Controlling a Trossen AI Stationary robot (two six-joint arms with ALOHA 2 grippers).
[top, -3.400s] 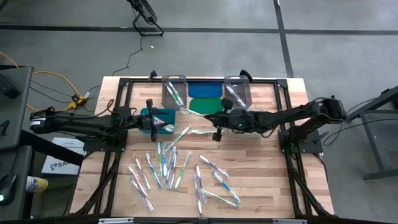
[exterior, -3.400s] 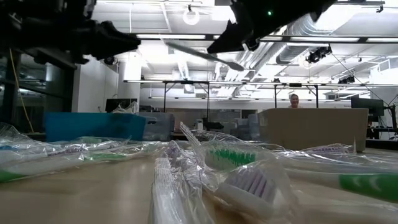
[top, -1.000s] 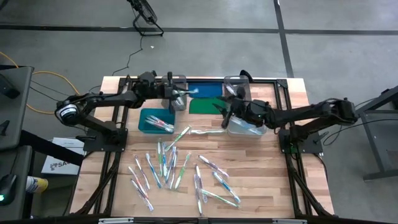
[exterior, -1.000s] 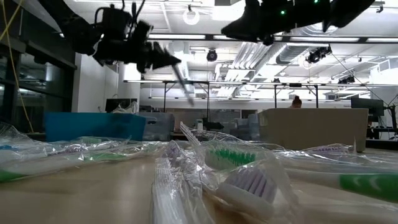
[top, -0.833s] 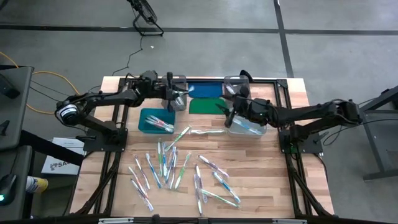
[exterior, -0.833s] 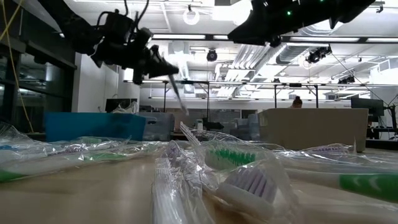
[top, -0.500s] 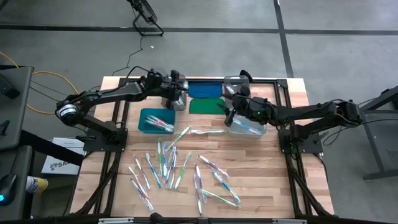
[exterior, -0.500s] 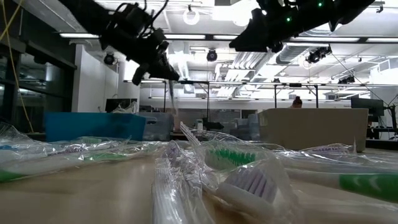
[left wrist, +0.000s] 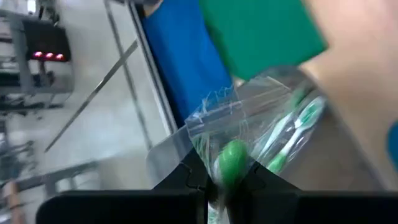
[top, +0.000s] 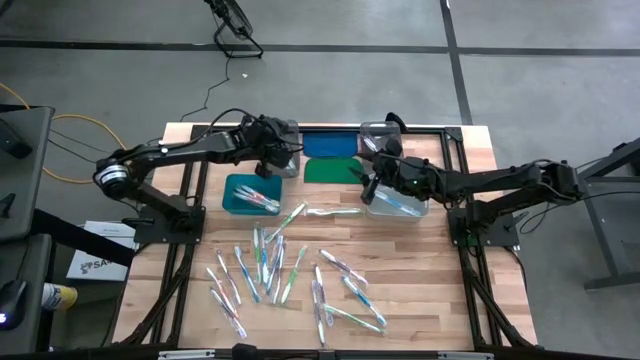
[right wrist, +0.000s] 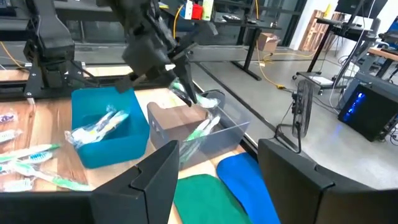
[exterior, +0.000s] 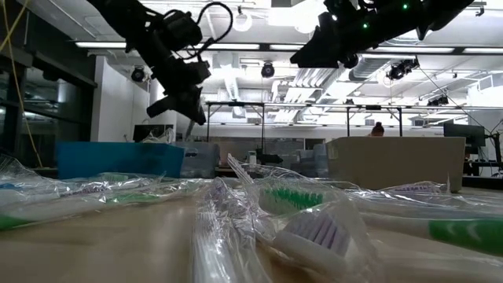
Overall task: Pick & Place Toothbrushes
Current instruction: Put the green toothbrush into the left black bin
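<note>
Left end effector (top: 281,150) sits over the clear bin (top: 283,128) at the counter's far left, clamped on a wrapped green toothbrush (left wrist: 234,163); brush tip hangs down into the bin, long axis slanted, well off vertical. Right end effector (top: 372,180) is part open and empty above the other clear bin (top: 395,205), which holds one brush. The teal bin (top: 250,193) has a few brushes, and a green lid (top: 330,168) and a blue lid (top: 329,145) lie between the clear bins. Loose toothbrushes (top: 285,275) are scattered mid-counter (top: 440,290), mostly lying near-to-far, some diagonal.

Risks: the crinkly wrapper could stick to the fingers on release, so the brush drags back out. A slanted drop may leave it leaning on the bin wall or tipping over the rim. The arms work close together over the bins.
</note>
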